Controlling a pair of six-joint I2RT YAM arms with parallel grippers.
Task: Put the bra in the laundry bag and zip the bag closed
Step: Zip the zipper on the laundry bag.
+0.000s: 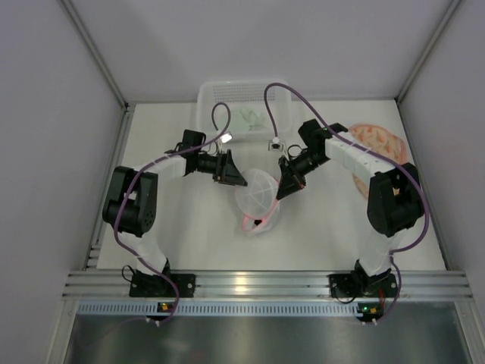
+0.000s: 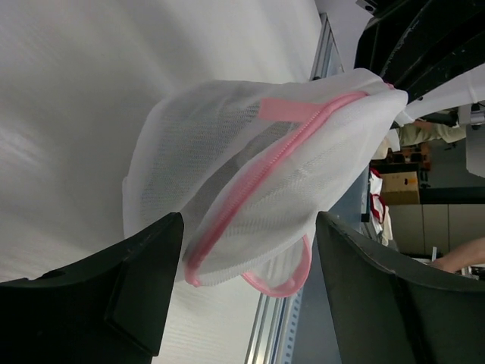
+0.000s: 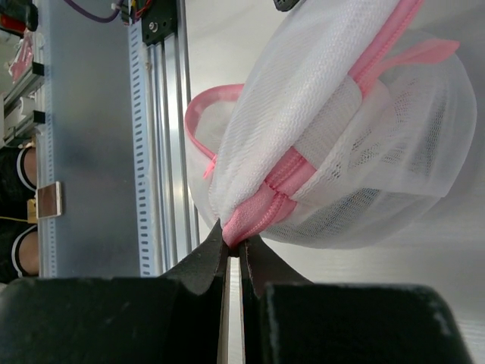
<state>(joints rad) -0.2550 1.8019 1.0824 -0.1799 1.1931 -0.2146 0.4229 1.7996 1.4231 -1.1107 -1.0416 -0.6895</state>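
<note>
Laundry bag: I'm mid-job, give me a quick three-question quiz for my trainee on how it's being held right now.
1. True or false: the right hand is shut on the zipper end of the laundry bag.
2. The left hand is: A) shut on the bag, B) open, C) out of view.
3. Fill in: the zipper tape is ___ in colour.
Key: 1 true; 2 B; 3 pink.
</note>
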